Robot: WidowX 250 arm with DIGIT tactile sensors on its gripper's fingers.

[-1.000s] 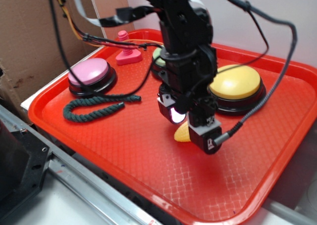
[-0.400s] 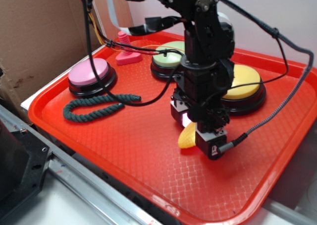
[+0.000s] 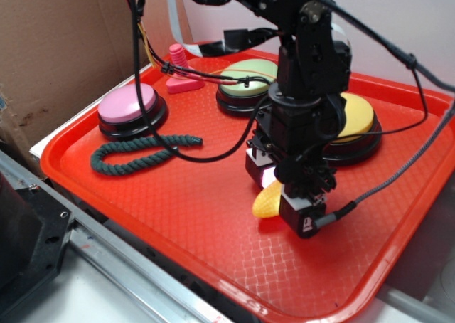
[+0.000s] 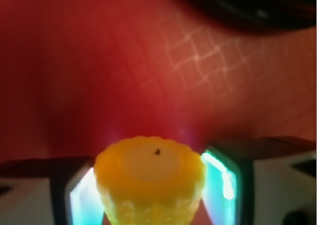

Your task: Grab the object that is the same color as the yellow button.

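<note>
While my claw hangs over the middle of the red tray in the exterior view, the little yellow corn pokes out from under it, toward the near edge and just in front of the yellow button. That button sits at the far right side of the tray, partly hidden behind my arm. Green button is along the far edge, pink button near the left edge, with a dark green rope curled just in front of it. There's also a small pink toy up by the far left corner. From this angle I honestly can't say how tight my grip is.

Wrist view clears it up: corn sits right between my two fingers, flat end facing the camera, both pads pressed up against its sides. So I'd call it clenched on the corn, with the tray blurry underneath.

What worries me: it's a tapered, bumpy cone, so if the pads only catch the sloped part it could squirt out or twist when I lift. My dangling cables also run close to the rope and buttons, so a quick swing might snag something.
</note>
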